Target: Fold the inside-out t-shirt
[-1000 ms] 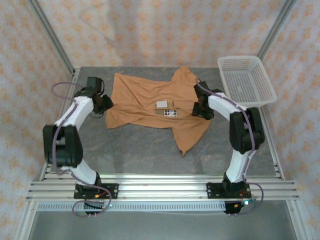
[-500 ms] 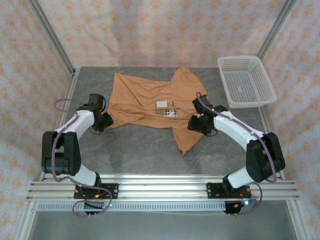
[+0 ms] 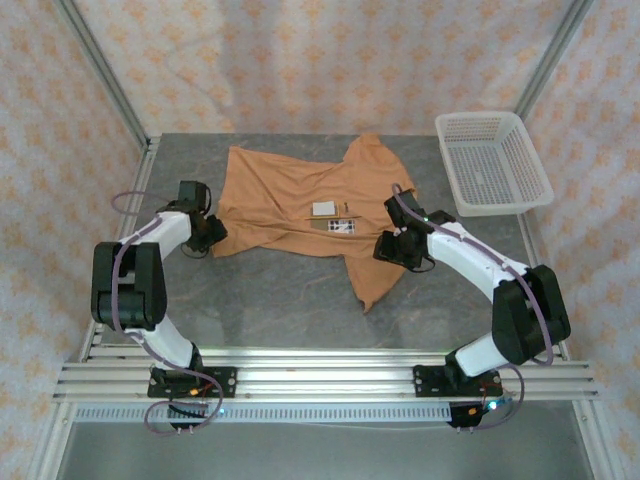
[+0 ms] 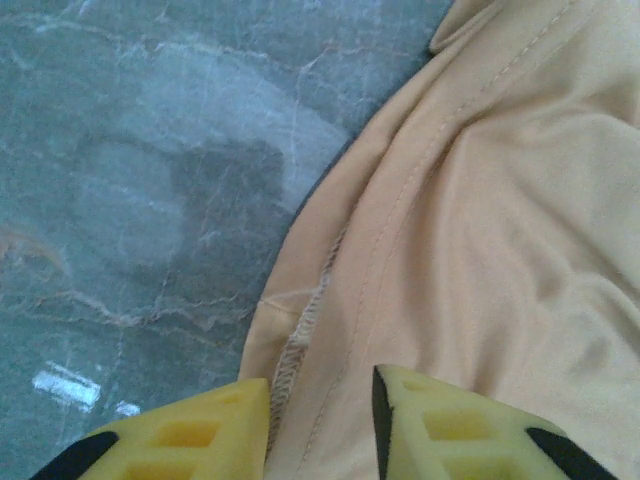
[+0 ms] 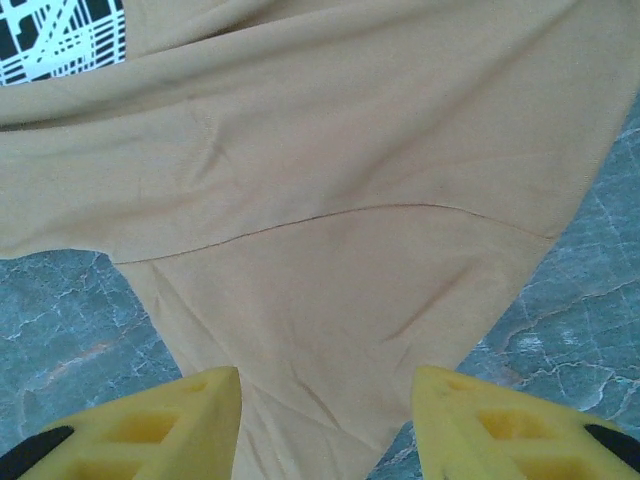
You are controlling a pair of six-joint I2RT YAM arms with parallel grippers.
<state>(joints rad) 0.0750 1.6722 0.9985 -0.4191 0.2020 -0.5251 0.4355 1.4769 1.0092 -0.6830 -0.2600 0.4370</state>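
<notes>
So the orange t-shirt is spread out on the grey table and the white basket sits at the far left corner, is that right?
Not quite. The white basket sits at the far right corner, not the left, as the top external view shows. The orange t-shirt is indeed spread out on the grey table.

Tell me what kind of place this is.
Most likely a lab robot cell for recording data, not a home: patterned cloth walls on a metal frame, an aluminium rail along the near edge of the table, and a t-shirt and basket as props.
</notes>
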